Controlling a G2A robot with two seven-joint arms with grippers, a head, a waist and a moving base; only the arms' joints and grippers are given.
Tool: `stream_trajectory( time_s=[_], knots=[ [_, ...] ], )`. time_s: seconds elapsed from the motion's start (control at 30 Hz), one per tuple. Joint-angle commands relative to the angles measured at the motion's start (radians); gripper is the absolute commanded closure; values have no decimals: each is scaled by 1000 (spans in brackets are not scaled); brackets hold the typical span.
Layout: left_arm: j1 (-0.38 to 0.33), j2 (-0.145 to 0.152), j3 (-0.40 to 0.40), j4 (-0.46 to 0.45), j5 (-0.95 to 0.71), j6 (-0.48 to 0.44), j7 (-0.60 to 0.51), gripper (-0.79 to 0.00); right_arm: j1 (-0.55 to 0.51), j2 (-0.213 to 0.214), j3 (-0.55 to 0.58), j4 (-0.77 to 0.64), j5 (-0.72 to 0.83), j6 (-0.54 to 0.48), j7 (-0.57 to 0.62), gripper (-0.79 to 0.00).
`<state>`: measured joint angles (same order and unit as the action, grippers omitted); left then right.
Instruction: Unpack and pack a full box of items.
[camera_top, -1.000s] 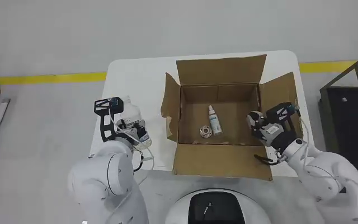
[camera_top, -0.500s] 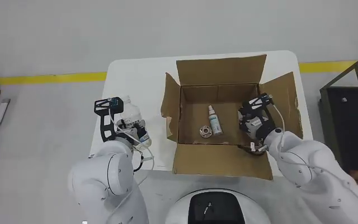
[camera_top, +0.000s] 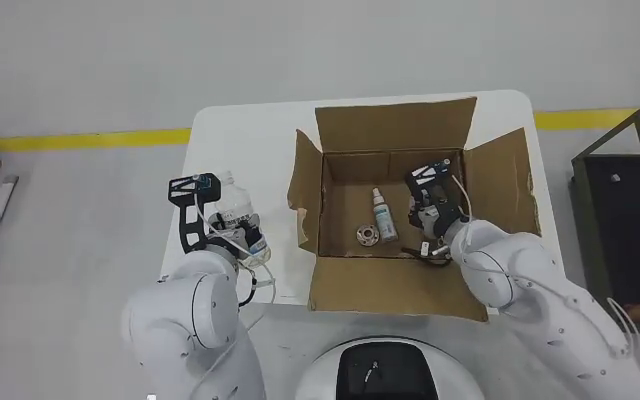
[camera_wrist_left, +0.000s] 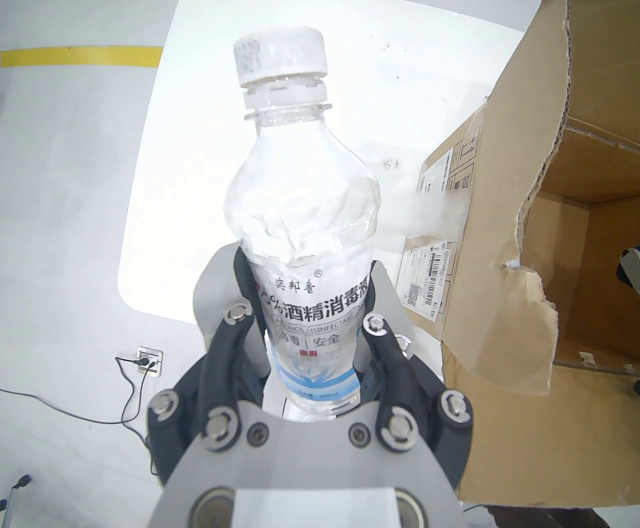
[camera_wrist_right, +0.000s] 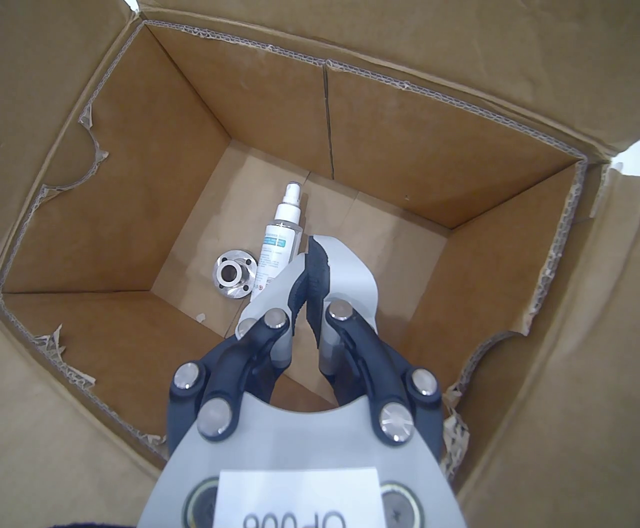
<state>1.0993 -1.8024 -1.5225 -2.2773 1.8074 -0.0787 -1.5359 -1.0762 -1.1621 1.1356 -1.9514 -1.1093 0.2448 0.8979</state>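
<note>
Holding a clear bottle (camera_wrist_left: 300, 225) with a white cap, the left gripper (camera_wrist_left: 309, 300) pinches it around the labelled lower body, one finger on each side. In the top view the pair sits at the left-centre of the frame, over the left part of the white counter (camera_top: 250, 140). It is near the outer face of the left flap of the cardboard box (camera_top: 390, 285) but apart from it. The bottle's cap points toward the upper edge of that frame. Whether its base rests on the counter cannot be told.

The cardboard box stands open in the middle of the top view, its four flaps spread outward and the side flaps torn along their edges. On its floor lies a small spray bottle (camera_wrist_right: 282, 235), flat on its side with the nozzle toward the far wall. A round metal flange (camera_wrist_right: 233, 275) lies just beside the spray bottle's lower end, on the left in the top view. Whether the two touch cannot be told.

The right gripper (camera_wrist_right: 309, 265) hangs within the box opening, right of the spray bottle in the top view. Its fingers are pressed together with nothing between them, and its tip is above the floor close to the spray bottle's lower end.
</note>
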Motion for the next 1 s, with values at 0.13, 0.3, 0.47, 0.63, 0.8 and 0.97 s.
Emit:
stream_trajectory(
  time_s=[0.13, 0.3, 0.47, 0.63, 0.8, 0.97],
  knots=[
    [0, 0, 0, 0, 0, 0, 0, 0, 6, 0, -7, 5, -38, -19, -6, 0],
    [0, 0, 0, 0, 0, 0, 0, 0, 119, -23, -93, -1, -134, 100, 184, 0],
    [0, 0, 0, 0, 0, 0, 0, 0, 235, -61, -208, 57, -198, 233, 350, 0],
    [0, 0, 0, 0, 0, 0, 0, 0, 280, -82, -251, 120, -180, 267, 369, 0],
    [0, 0, 0, 0, 0, 0, 0, 0, 280, -82, -251, 120, -180, 267, 369, 0],
    [0, 0, 0, 0, 0, 0, 0, 0, 269, -79, -242, 119, -168, 191, 330, 0]
  ],
)
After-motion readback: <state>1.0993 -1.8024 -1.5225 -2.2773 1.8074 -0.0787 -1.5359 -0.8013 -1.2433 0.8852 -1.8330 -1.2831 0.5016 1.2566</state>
